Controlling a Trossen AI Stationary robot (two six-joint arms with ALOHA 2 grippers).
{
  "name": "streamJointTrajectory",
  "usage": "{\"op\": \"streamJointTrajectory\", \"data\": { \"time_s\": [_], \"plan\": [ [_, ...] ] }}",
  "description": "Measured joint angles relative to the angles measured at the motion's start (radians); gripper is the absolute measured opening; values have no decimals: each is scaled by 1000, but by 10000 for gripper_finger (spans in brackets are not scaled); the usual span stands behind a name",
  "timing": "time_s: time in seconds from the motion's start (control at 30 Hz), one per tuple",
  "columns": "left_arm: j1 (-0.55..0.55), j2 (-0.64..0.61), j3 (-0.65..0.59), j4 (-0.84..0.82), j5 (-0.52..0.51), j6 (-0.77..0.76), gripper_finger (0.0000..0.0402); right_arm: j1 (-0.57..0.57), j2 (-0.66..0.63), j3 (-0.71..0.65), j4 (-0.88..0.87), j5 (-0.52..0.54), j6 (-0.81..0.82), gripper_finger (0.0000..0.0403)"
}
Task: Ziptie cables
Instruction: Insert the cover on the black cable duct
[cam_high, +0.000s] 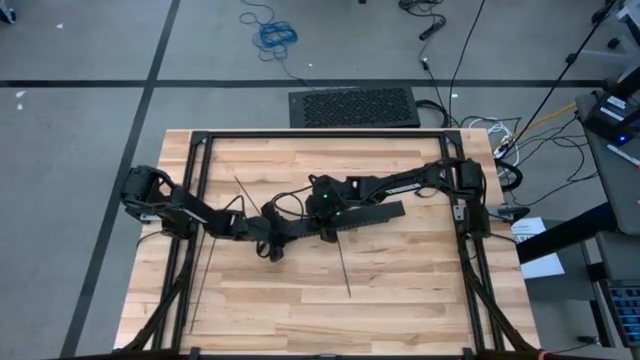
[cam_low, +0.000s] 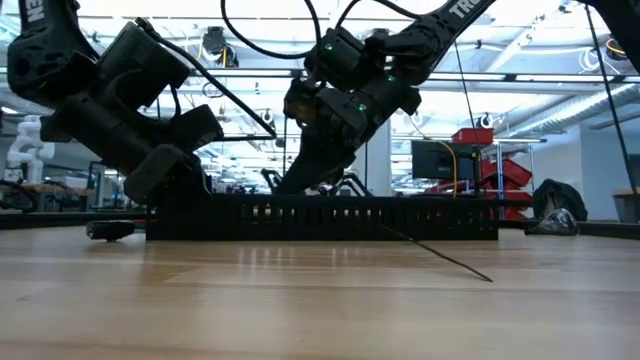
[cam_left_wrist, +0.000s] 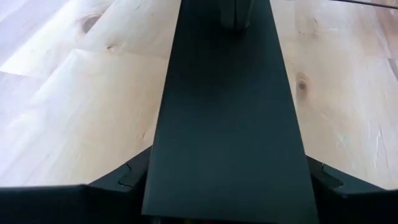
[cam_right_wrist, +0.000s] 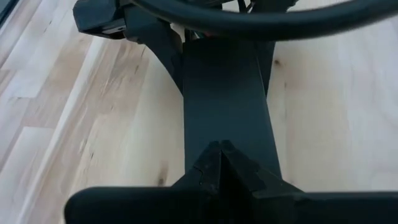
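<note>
Pale wooden plank surface (cam_high: 400, 280) carries a long black slotted plastic channel (cam_low: 320, 218) lying flat near its middle, both arms bent over it. Left claw (cam_left_wrist: 227, 186) straddles one end, fingers spread on either side of the channel; right claw (cam_right_wrist: 222, 163) sits fully closed on top of the channel, near its middle. Three thin straight black plastic zipties lie loose on the surface, one (cam_high: 343, 268) just beside the channel, another (cam_high: 246, 193) behind the left arm, a third near the left frame rail.

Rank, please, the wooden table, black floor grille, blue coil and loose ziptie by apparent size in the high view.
wooden table
black floor grille
blue coil and loose ziptie: unranked, ziptie longer but thinner
</note>
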Motion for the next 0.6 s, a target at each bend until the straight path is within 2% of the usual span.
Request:
{"op": "streamJointTrajectory", "data": {
  "time_s": [0.23, 0.47, 0.6],
  "plan": [
    [2, -68, 2, -50, 50, -16, 253, -2, -1, 0, -11, -1, 1, 0],
    [7, -370, 35, -274, 77, 51, 260, -2, -1, 0, -8, 2, 9, 0],
    [4, -513, 46, -478, 72, 35, 260, -5, -1, 0, -8, 1, 20, 0]
  ]
}}
